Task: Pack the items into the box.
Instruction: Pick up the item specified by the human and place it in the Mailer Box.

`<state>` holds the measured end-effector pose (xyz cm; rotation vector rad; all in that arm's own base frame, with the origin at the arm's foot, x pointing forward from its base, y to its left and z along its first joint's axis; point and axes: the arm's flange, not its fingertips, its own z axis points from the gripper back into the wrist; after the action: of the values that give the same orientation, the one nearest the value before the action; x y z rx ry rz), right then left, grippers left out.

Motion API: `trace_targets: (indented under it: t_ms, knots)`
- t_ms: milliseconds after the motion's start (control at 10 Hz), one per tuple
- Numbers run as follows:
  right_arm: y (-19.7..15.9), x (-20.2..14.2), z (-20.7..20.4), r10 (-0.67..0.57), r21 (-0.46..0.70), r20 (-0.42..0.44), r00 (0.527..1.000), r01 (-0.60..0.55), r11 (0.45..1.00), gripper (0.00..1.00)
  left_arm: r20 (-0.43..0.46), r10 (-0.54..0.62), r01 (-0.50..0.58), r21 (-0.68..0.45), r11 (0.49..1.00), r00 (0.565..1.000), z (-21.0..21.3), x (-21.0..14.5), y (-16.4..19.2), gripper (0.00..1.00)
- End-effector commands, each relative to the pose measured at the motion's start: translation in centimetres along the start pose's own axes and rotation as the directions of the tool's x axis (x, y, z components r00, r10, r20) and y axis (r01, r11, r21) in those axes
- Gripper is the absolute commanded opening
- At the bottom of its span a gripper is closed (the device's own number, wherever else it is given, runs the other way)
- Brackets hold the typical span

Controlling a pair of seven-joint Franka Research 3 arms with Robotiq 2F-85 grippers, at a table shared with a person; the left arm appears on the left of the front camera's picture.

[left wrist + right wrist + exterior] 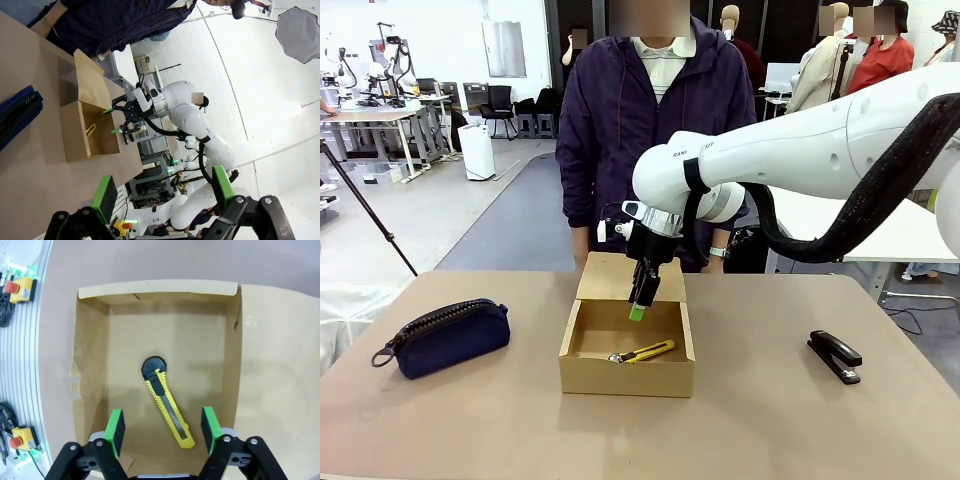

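Utility knife [168,407], yellow and black, lies flat on the floor of the box [627,375]. It sits at a slant, black end toward the middle of the floor, yellow end toward the box's right-hand wall. In the front view it rests close behind the near wall.

Box is open. Its flap lid [630,277] stands up at the far side, toward the person. Box sits mid-worktop [770,430].

Right end effector [637,308] hangs over the box interior, fingers pointing down, green pads a little above rim level. In the right wrist view the two pads stand wide apart, one on either side of the knife's yellow end. Neither pad touches the knife; nothing is held.

Navy pouch [445,338] lies on the worktop to the robot's left of the box, well apart from it. Zipper runs along the top and the ring pull is at its left end. It is outside the box.

Left end effector [163,192] is seen in its own wrist view, jaws spread wide and empty, raised well away from the box and looking across at it.

Black stapler [835,357] lies on the worktop to the robot's right, well apart from the box.

Person in a dark purple jacket [650,120] stands at the far edge, directly behind the box.
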<state>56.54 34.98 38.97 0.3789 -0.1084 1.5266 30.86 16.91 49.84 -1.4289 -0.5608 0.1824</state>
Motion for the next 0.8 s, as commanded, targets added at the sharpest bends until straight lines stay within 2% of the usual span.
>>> trace_targets:
  t_ms: [0, 200, 300, 400, 500, 600, 700]
  knots:
    - [-0.3, 0.0, 0.5, -0.06, 0.005, -0.028, 0.998, 0.06, 0.998, 1.0, 0.006, -0.014, 0.014, -0.024, 1.0, 1.0, 0.0, 0.1, -0.2, 1.0]
    - [-0.2, -2.9, 2.3, -0.184, 0.015, -0.086, 0.979, 0.185, 0.983, 1.0, 0.006, -0.014, 0.014, -0.024, 1.0, 1.0, 0.0, 0.1, -0.2, 1.0]
    - [-0.1, -6.4, 4.7, -0.32, 0.011, -0.093, 0.943, 0.322, 0.947, 1.0, 0.006, -0.014, 0.014, -0.024, 1.0, 1.0, 0.0, 0.1, -0.2, 1.0]
    - [0.3, -11.0, 7.2, -0.461, 0.028, -0.096, 0.882, 0.466, 0.884, 1.0, 0.006, -0.014, 0.014, -0.024, 1.0, 1.0, 0.0, 0.1, -0.2, 1.0]
    - [1.1, -16.3, 9.5, -0.59, 0.089, -0.109, 0.8, 0.599, 0.796, 1.0, 0.006, -0.014, 0.014, -0.024, 1.0, 1.0, 0.0, 0.1, -0.2, 1.0]
    - [1.9, -21.1, 11.6, -0.686, 0.171, -0.07, 0.724, 0.687, 0.707, 1.0, 0.006, -0.014, 0.014, -0.024, 1.0, 1.0, 0.0, 0.1, -0.2, 1.0]
    - [3.1, -26.1, 13.7, -0.805, 0.271, 0.012, 0.593, 0.773, 0.574, 1.0, 0.006, -0.014, 0.014, -0.024, 1.0, 1.0, 0.0, 0.1, -0.2, 1.0]
